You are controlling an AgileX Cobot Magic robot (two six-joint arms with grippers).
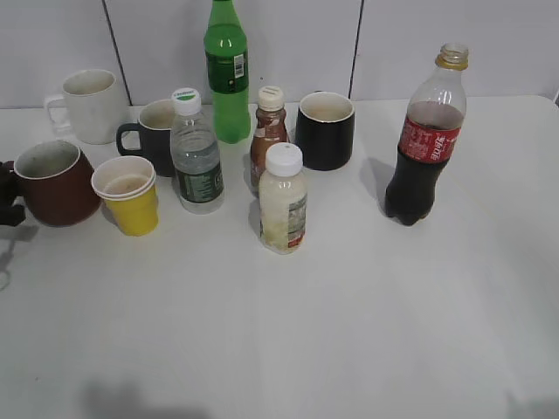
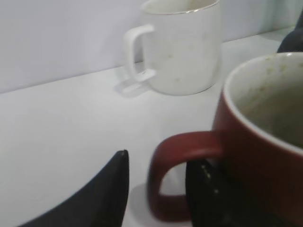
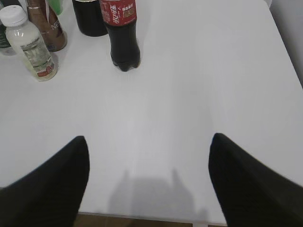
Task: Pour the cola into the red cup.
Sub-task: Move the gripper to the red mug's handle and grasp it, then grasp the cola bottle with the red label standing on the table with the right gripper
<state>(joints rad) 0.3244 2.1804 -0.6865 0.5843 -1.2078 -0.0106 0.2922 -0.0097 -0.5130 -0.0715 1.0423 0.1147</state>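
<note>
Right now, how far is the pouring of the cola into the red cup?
Early. The tall clear plastic cola bottle stands upright, uncapped, untouched. The left gripper has its jaws around the handle of the squat dark red ceramic mug. The right gripper is open, short of the bottle. Grasping and pouring remain.

Yellow cup [image 1: 131, 195], green bottle [image 1: 227, 72]

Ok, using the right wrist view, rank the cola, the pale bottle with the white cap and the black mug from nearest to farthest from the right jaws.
1. The cola, ahead and slightly left of the right gripper, standing upright.
2. The pale white-capped bottle, far left; only a little farther out than the cola.
3. The black mug, behind the cola at the top edge.
</note>
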